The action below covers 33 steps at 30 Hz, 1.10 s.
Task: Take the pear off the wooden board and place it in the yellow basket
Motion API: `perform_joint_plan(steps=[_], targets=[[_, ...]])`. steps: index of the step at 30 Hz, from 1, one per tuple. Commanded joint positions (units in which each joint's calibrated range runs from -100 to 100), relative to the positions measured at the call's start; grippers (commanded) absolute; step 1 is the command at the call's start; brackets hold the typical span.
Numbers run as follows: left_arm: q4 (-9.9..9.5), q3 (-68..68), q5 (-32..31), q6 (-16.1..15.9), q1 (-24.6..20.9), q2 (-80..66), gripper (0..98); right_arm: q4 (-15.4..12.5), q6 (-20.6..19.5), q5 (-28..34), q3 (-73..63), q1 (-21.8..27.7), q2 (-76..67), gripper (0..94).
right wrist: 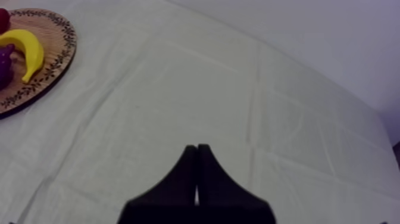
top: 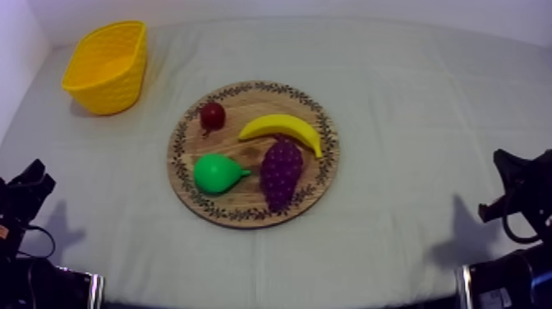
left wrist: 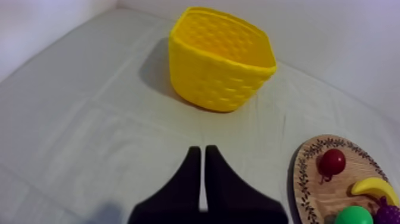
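one pear [top: 218, 173] on wooden board [top: 255, 100]

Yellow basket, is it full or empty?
Empty, as far as it shows: from above the yellow basket shows just its own yellow inside, and the pear lies on the wooden board.

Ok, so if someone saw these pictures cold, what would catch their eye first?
The round wooden board in the middle of the table, carrying a green pear, a banana, purple grapes and a small red fruit. Then the bright yellow basket at the far left corner. The left gripper and right gripper sit shut, low at their own sides.
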Motion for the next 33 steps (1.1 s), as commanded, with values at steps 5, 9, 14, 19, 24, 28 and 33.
perform_joint_plan(steps=[5,9,14,19,24,28,33], targets=[[-0.01,0.0,0.0,0.0,0.0,0.0,0.1,0.1,0.0,0.0,0.0,1.5,0.0,0.4],[-0.01,0.0,0.0,0.0,0.0,0.0,0.1,0.1,0.0,0.0,0.0,1.4,0.0,0.4],[-0.01,0.0,0.0,0.1,0.0,0.0,0.1,0.1,-0.1,0.0,0.0,1.4,0.0,0.4],[-0.01,0.0,0.0,0.2,0.1,0.0,0.1,0.1,-0.1,0.0,0.0,1.4,0.0,0.4],[-0.01,0.0,0.0,3.0,1.7,0.0,0.1,0.1,-0.1,0.0,0.0,1.4,0.0,0.4],[0.10,0.0,0.0,1.7,4.6,0.0,0.1,0.1,0.0,0.0,0.0,1.4,0.0,0.4],[0.53,-0.3,0.0,-0.4,9.1,-0.2,0.0,0.1,-0.1,0.0,0.0,1.4,0.0,0.4]])
